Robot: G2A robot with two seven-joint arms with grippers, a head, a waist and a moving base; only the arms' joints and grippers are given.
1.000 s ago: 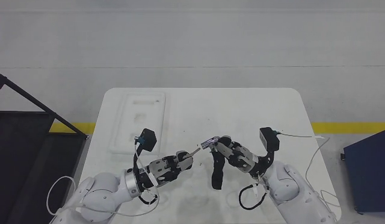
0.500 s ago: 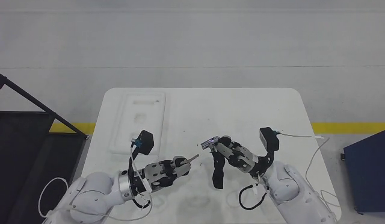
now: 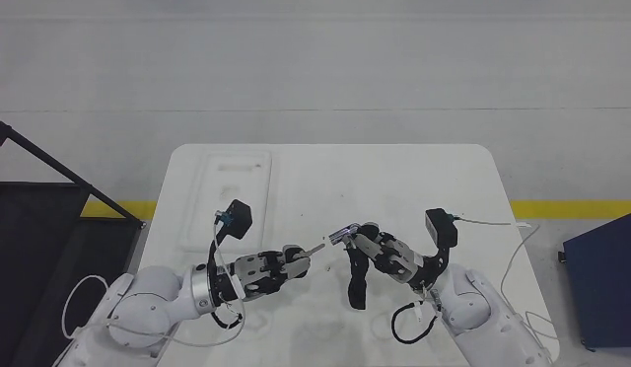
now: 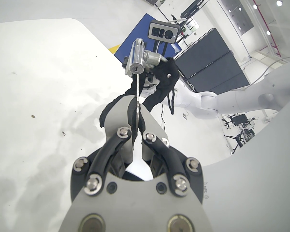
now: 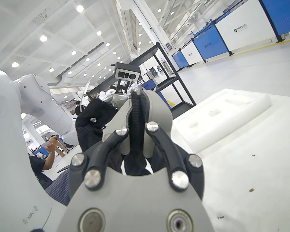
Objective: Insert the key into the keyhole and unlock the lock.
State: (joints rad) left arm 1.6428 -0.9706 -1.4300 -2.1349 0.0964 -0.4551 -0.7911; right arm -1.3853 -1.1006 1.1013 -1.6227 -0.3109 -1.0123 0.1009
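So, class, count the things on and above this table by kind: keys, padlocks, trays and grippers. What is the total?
key: 1
padlock: 1
tray: 1
grippers: 2, left gripper and right gripper
total: 5

"What's it all set on?"

"A white table [image 3: 394,180] with rounded corners and a plain flat top."

"Anything lying on it?"

"A white foam tray [image 3: 225,204], flat, towards the far left corner as the robot faces it. Its long side runs along the table's left edge, and shallow rectangular recesses are cut into its top."

"That all?"

"A few small dark specks [image 4: 33,116] scattered on the bare surface, some greyish smudges [image 4: 70,124], and a couple of brown crumbs [image 5: 251,190] well apart from the tray."
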